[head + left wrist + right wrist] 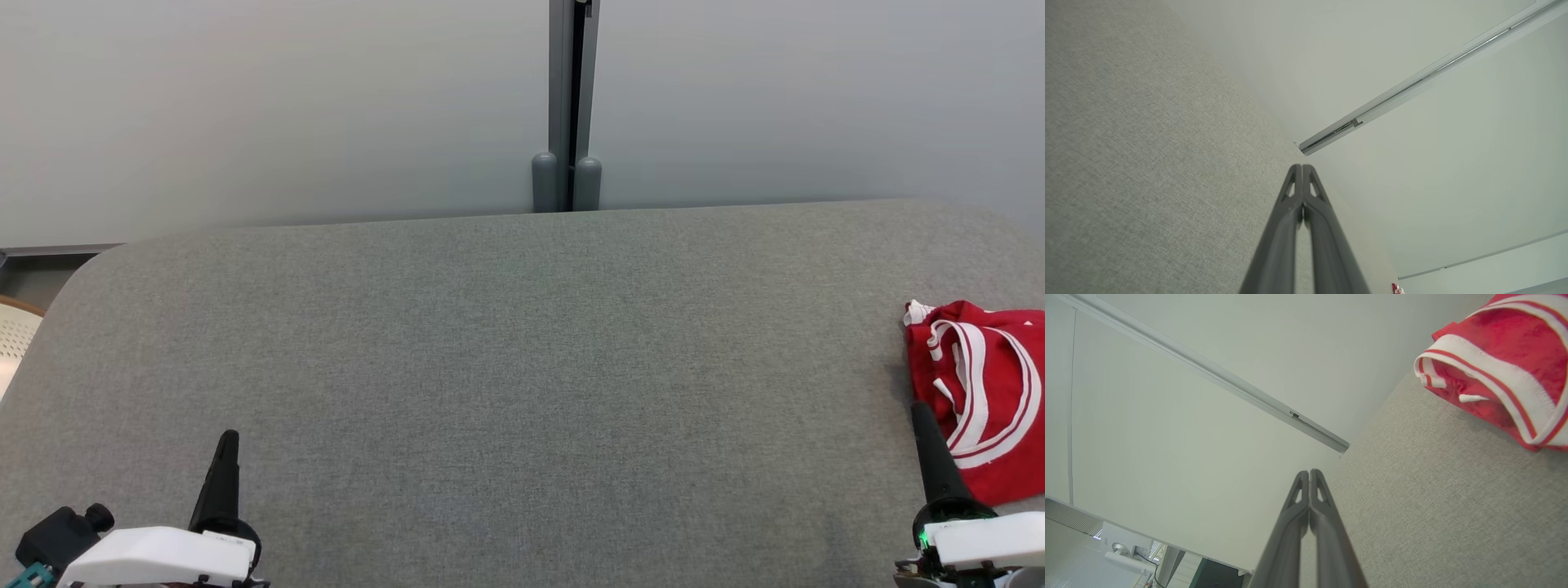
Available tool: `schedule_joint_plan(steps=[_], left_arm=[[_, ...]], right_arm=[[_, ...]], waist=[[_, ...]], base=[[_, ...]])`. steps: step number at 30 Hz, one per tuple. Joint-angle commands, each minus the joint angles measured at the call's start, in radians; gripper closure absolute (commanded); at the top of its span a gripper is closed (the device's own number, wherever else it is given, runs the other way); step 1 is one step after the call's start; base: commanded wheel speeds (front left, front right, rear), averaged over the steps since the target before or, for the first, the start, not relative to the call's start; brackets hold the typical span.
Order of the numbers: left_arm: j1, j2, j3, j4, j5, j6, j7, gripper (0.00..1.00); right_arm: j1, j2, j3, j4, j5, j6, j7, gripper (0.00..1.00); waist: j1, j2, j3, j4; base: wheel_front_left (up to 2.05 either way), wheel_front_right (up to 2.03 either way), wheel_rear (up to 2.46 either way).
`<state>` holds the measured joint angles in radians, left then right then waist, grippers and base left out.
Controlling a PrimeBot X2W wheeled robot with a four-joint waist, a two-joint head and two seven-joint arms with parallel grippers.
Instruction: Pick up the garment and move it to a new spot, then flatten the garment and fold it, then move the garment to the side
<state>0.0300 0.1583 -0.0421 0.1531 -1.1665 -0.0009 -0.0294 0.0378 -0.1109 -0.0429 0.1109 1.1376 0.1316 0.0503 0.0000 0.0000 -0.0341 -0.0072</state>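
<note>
Garment [984, 384] crumpled, soft; judged light, limp. Grip at white-banded edge. Right gripper [922, 412] just beside garment, closed, empty. Left gripper [228, 441] well apart, closed, empty.

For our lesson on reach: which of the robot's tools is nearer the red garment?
Right. The right tool lies just left of the garment, shut; the left tool lies far off at the head view's lower left.

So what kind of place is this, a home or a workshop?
Probably an office or lab, not a home: a wide grey fabric-covered table stands against plain partition panels joined by a metal post, with a red garment lying on it.
</note>
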Motion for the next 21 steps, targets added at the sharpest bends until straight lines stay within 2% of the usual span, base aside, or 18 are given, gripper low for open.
schedule_joint_plan(steps=[1, 21], left_arm=[[-0.037, 0.003, 0.015, -0.002, -0.026, -0.013, 0.006, 1.0], [-0.076, -0.03, 0.058, 0.032, -0.188, -0.058, 0.049, 1.0]], right_arm=[[-0.025, -0.001, -0.005, -0.001, 0.031, -0.001, 0.004, 1.0], [-0.072, 0.015, -0.023, 0.049, 0.198, -0.001, 0.022, 1.0]], waist=[[0.0, 0.0, 0.001, 0.0], [0.0, 0.0, 0.012, 0.002]], base=[[0.0, 0.0, 0.0], [0.0, 0.0, 0.0]])
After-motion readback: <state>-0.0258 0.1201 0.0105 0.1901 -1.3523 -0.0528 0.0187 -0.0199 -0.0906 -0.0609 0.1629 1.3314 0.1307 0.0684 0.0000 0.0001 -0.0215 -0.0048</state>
